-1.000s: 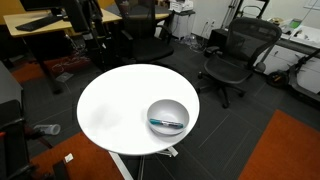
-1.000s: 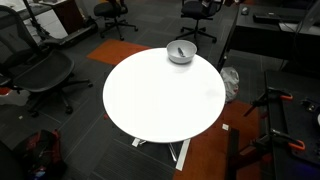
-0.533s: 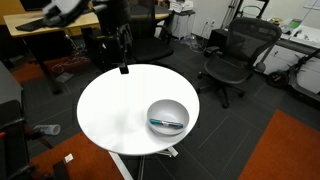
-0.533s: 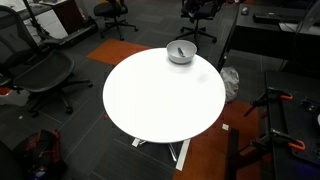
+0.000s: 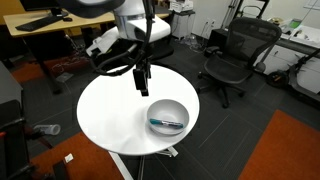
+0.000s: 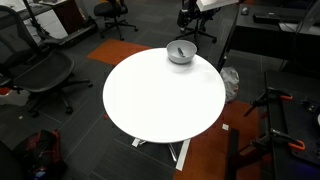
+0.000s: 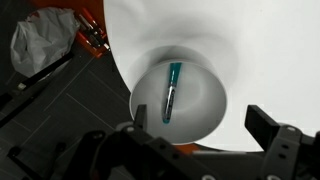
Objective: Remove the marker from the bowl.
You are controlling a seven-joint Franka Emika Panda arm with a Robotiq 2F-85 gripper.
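Note:
The grey bowl [image 5: 167,117] sits near the edge of the white round table [image 5: 110,110]. It also shows in an exterior view [image 6: 180,52] and in the wrist view [image 7: 180,100]. The teal-blue marker [image 5: 167,124] lies inside the bowl, seen clearly in the wrist view [image 7: 171,91] and faintly in an exterior view [image 6: 181,53]. My gripper [image 5: 141,82] hangs open and empty above the table, up and to the side of the bowl. In the wrist view its two fingers [image 7: 200,125] are spread apart with the bowl beyond them.
Black office chairs [image 5: 232,55] and desks [image 5: 45,25] surround the table. More chairs [image 6: 35,75] and an orange carpet patch [image 6: 215,150] lie on the floor. A crumpled plastic bag [image 7: 40,45] lies on the floor by the table.
My arm has swung in from the far side and now hangs over the table near the bowl. The bowl and marker have not moved.

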